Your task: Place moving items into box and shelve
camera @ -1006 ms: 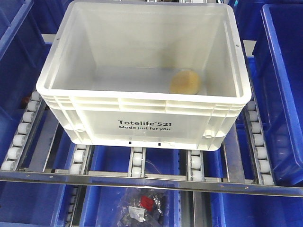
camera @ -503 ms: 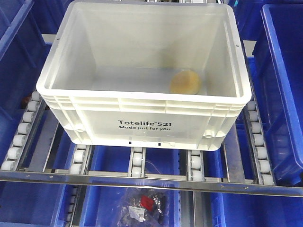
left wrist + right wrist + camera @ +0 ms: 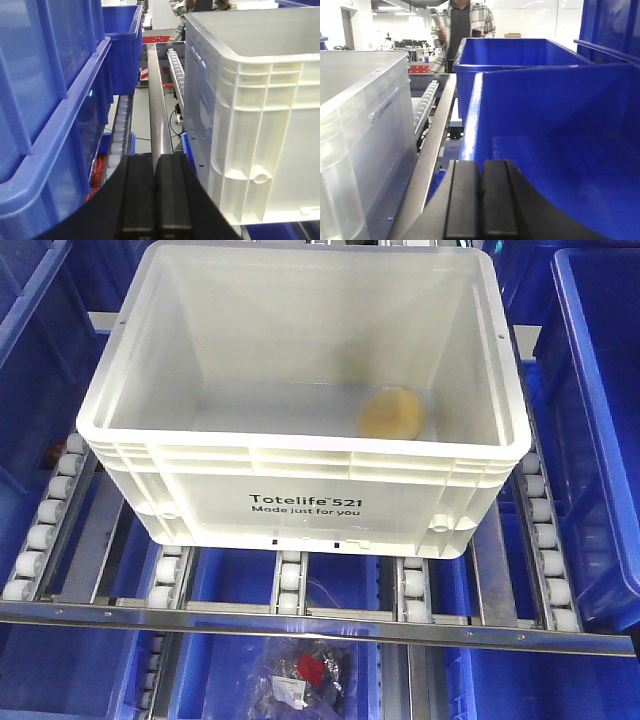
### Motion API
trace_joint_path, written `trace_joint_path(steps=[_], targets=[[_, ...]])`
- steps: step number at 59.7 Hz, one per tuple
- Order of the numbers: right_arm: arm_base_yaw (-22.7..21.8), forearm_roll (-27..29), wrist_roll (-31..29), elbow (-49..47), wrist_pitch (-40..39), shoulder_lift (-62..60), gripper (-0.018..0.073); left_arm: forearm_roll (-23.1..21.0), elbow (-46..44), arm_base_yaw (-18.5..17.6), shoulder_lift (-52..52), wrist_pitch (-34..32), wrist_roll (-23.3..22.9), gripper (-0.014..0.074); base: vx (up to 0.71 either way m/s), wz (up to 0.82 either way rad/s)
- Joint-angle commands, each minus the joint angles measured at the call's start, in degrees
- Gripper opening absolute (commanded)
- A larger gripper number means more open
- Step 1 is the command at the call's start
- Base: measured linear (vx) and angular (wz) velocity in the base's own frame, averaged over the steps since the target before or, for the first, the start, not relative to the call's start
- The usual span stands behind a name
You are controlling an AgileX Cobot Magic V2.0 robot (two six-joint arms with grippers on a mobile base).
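Both grippers, left gripper (image 3: pixel 156 200) and right gripper (image 3: pixel 481 200), are clenched empty beside the box (image 3: pixel 300 505); push it evenly along the rollers (image 3: pixel 290 580), keeping the yellow lump (image 3: pixel 391 413) inside.

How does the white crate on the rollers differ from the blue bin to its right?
The white crate is translucent white with black "Totelife 521" print; the blue bin is solid blue with no print in view. The crate holds one yellow-orange lump, while the bin's visible floor is bare. The crate lies wholly in the front view; the bin is cut off at the edge. Both are open-topped, thick-rimmed plastic containers on the roller rack.
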Motion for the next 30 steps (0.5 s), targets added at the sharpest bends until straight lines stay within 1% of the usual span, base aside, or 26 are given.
trace_joint_path(steps=[1, 4, 6, 18, 30], targets=[[-0.4, -0.5, -0.5, 0.3, 0.2, -2.2, -0.0006, -0.3, 1.2, -0.1, -0.5, -4.6, -0.4, -0.0006, 0.00, 0.00], [-0.4, -0.4, -0.5, 0.3, 2.6, -3.9, -0.0006, -0.3, 1.2, -0.1, -0.5, -4.6, -0.4, -0.0006, 0.00, 0.00], [-0.4, -0.4, -0.4, 0.3, 2.9, -3.7, -0.0006, -0.3, 1.2, -0.1, -0.5, -4.5, -0.4, -0.0006, 0.00, 0.00], [-0.4, -0.4, -0.4, 0.3, 1.1, -3.6, -0.0006, -0.3, 1.2, -0.1, -0.5, -4.5, -0.4, -0.0006, 0.00, 0.00], [-0.4, -0.1, -0.4, 0.3, 1.5, -3.6, -0.0006, -0.3, 1.2, -0.1, -0.5, -4.5, -0.4, -0.0006, 0.00, 0.00]])
